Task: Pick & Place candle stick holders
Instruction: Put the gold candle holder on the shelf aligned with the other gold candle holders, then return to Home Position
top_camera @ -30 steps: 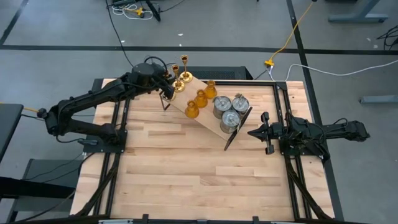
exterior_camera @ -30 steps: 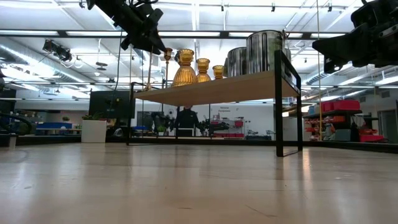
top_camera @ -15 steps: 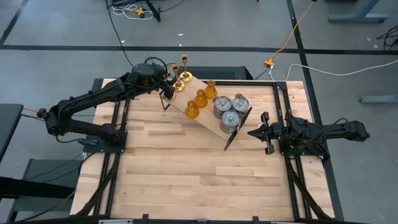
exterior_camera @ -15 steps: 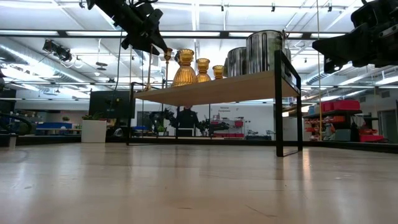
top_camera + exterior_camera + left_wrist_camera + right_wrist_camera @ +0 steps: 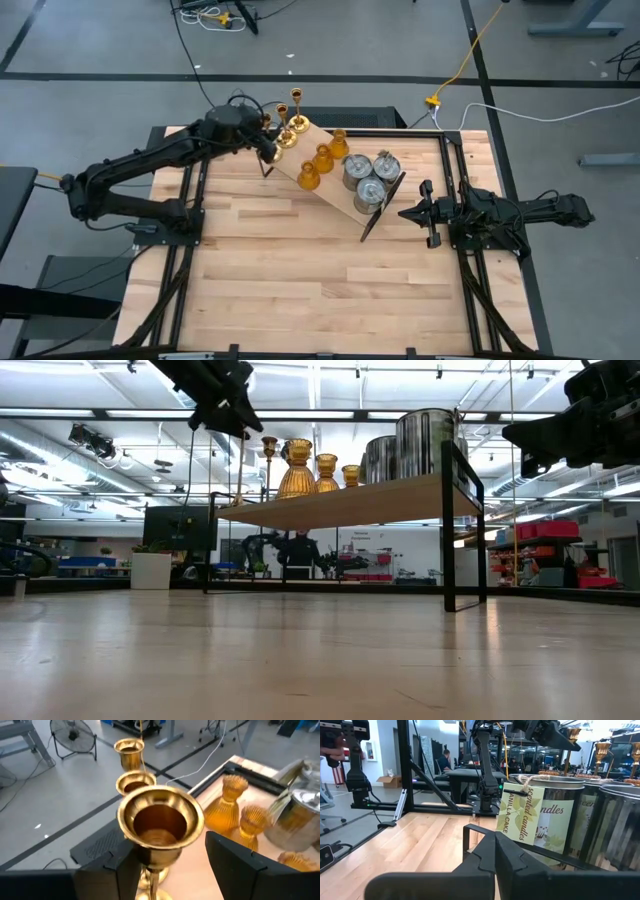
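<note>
A raised wooden shelf with a black frame stands at the table's far side. On it stand three slim brass sticks, three amber glass holders and three silver cylinders, each on its base. My left gripper is open at the shelf's left end. In the left wrist view its fingers stand on either side of the nearest brass stick, below its cup. Whether they touch the stem I cannot tell. My right gripper is shut and empty, to the right of the shelf.
The shelf's black frame slants across the table beside my right gripper. A paper tag hangs on the nearest silver cylinder. Bare wooden table top lies on the near side. A person sits in the room behind.
My left gripper has opened wider at the brass sticks and has barely moved. The holders on the shelf have stayed where they were.
</note>
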`<act>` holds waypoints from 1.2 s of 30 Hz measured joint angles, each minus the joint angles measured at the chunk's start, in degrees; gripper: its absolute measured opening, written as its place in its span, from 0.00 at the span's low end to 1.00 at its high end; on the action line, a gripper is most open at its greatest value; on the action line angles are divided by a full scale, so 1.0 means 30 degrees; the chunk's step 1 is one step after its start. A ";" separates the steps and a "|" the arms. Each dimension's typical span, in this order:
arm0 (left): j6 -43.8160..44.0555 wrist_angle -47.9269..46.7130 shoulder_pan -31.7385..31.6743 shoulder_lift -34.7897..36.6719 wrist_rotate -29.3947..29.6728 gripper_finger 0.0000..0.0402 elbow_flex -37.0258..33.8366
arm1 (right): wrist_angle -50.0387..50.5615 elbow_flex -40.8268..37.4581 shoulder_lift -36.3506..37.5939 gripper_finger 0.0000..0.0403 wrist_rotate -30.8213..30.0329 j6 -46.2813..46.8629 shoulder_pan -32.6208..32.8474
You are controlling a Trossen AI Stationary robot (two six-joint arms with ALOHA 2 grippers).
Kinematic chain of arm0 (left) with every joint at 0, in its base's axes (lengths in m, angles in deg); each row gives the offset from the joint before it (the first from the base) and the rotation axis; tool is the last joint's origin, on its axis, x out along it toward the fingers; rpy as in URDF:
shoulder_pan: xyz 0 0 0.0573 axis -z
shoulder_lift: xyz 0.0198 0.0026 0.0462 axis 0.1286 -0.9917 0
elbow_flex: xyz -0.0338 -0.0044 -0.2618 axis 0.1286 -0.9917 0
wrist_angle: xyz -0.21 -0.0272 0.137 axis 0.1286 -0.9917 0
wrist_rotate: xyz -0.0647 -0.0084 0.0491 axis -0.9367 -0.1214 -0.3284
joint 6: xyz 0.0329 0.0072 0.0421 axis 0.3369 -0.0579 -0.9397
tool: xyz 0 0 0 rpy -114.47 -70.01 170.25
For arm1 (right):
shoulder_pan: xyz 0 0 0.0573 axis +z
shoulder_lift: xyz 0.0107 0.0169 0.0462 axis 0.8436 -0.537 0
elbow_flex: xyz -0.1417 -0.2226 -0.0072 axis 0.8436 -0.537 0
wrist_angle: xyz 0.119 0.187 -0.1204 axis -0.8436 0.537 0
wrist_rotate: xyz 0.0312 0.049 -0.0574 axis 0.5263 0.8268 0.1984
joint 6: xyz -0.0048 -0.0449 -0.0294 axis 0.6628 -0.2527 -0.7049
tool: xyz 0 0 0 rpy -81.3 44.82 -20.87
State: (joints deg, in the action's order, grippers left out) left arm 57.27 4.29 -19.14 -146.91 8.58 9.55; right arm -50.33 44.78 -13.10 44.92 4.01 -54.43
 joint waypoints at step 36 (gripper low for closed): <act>-0.0988 -0.6583 0.4055 0.1373 -0.2167 0.38 -0.0044 | 0.0004 0.0000 0.0003 0.01 0.0000 0.0003 0.0007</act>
State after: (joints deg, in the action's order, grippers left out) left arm 54.31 -15.46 -6.98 -142.79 2.08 9.41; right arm -50.31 44.78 -13.10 44.92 4.02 -54.41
